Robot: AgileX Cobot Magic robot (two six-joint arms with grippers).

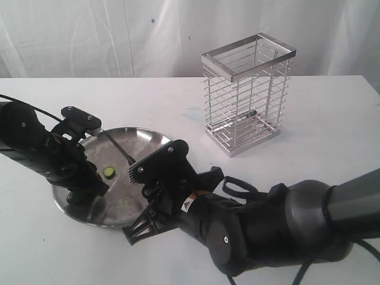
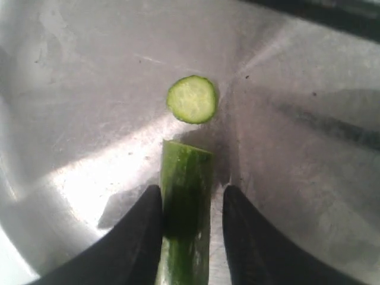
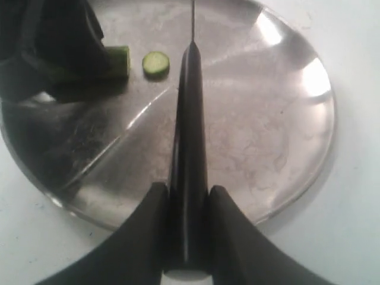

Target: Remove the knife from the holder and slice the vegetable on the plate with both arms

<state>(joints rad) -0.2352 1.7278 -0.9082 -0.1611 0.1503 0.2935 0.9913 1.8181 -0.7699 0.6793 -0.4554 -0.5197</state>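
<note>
The steel plate [image 1: 151,138] lies at the left. On it lies the dark green vegetable [image 2: 185,178], with one cut round slice [image 2: 191,99] just past its pale end. My left gripper [image 2: 193,196] straddles the vegetable: one finger [image 2: 142,225] touches it, while a thin strip of plate shows at the other, so it is open. My right gripper [image 3: 185,193] is shut on the black handle of the knife [image 3: 189,119]. The knife's blade [image 1: 119,148] points across the plate beside the slice [image 1: 110,172]. The wire holder [image 1: 248,95] stands behind to the right, with no knife in it.
The bulky right arm [image 1: 267,225] fills the front right of the white table [image 1: 332,130]. The left arm [image 1: 35,145] comes in over the plate's left rim. A white curtain hangs behind the table.
</note>
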